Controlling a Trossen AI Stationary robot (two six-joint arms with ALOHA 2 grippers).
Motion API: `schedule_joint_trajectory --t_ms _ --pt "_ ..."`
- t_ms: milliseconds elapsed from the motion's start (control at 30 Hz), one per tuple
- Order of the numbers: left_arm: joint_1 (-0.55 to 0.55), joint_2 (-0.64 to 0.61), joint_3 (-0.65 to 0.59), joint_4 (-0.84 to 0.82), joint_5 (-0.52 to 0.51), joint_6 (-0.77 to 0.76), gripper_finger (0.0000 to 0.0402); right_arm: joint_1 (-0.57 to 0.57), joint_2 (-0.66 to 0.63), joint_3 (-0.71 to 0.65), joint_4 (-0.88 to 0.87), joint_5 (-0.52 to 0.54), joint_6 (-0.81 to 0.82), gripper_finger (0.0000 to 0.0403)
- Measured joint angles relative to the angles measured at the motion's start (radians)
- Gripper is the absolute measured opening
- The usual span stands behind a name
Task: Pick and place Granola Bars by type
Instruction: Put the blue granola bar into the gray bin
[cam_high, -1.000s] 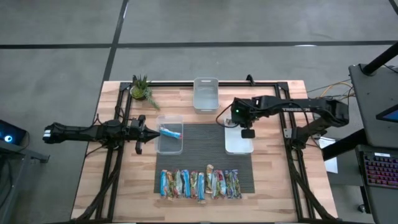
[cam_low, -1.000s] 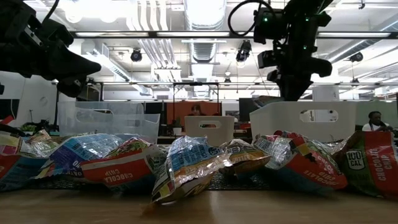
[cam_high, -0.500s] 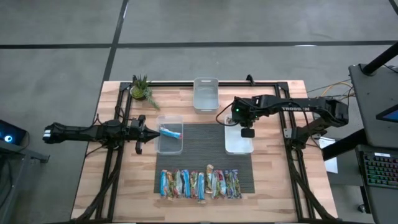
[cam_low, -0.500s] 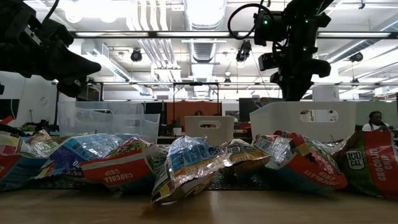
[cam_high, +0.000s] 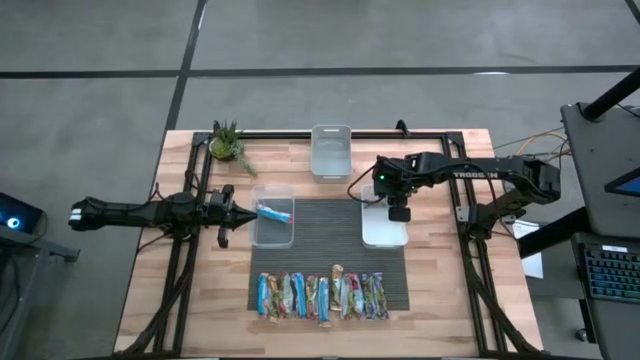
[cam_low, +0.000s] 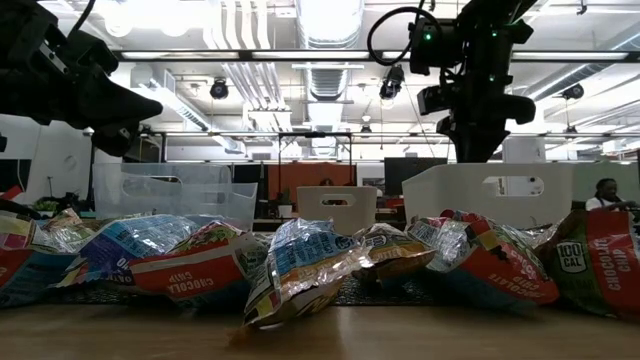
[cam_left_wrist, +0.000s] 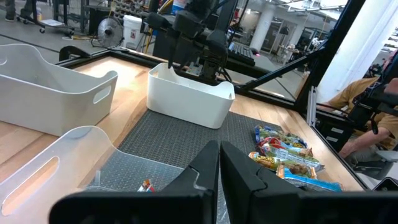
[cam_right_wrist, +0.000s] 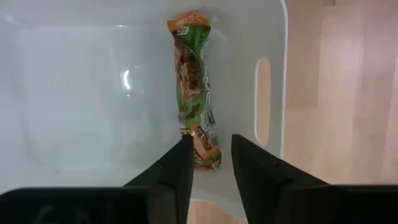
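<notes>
Right hand (cam_high: 398, 213) over the white bin (cam_high: 383, 236) on the right side of the dark mat (cam_high: 330, 250), fingers a little apart and empty (right wrist view, straight down into the bin). Slightly nearer the bin's far end than a second ago; at the same height in the low view (cam_low: 478, 150) as before. In that bin, one green-and-orange bar (cam_right_wrist: 196, 87) flat on the floor along the wall with the handle slot, just beyond the fingertips (cam_right_wrist: 181, 163), not touched.

Left hand (cam_high: 232, 213) raised at the left edge of the clear bin (cam_high: 272, 228), fingers together with nothing between them, unmoved since the earlier frames. Inside the clear bin, one blue bar (cam_high: 274, 212) at the far end.

Row of wrapped bars (cam_high: 322, 296) side by side along the near edge of the mat, same order and spacing as before; crinkled and close up in the low view (cam_low: 300, 262).

Third bin (cam_high: 331, 151), grey-white, at the far edge of the bench (cam_high: 440, 300), well apart from both hands. Small potted plant (cam_high: 229, 145) at the far left corner. Person (cam_low: 602, 194) in the room beyond, low view's right edge.
</notes>
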Motion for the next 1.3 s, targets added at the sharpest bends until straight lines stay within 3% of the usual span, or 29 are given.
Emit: schedule_joint_trajectory --t_ms 233,700,1033,1300 --pt "0.0 0.0 0.0 0.0 0.0 0.0 0.0 0.012 0.0 0.0 0.004 -0.041 0.007 0.01" --pt "0.0 0.0 0.0 0.0 0.0 0.0 0.0 0.097 -0.101 0.0 0.005 -0.074 -0.077 0.0011" --pt "0.0 0.0 0.0 0.0 0.0 0.0 0.0 0.204 -0.219 0.007 0.005 -0.175 -0.089 0.0009" --pt "0.0 0.0 0.0 0.0 0.0 0.0 0.0 0.312 -0.233 0.116 0.006 -0.232 -0.106 0.0009"
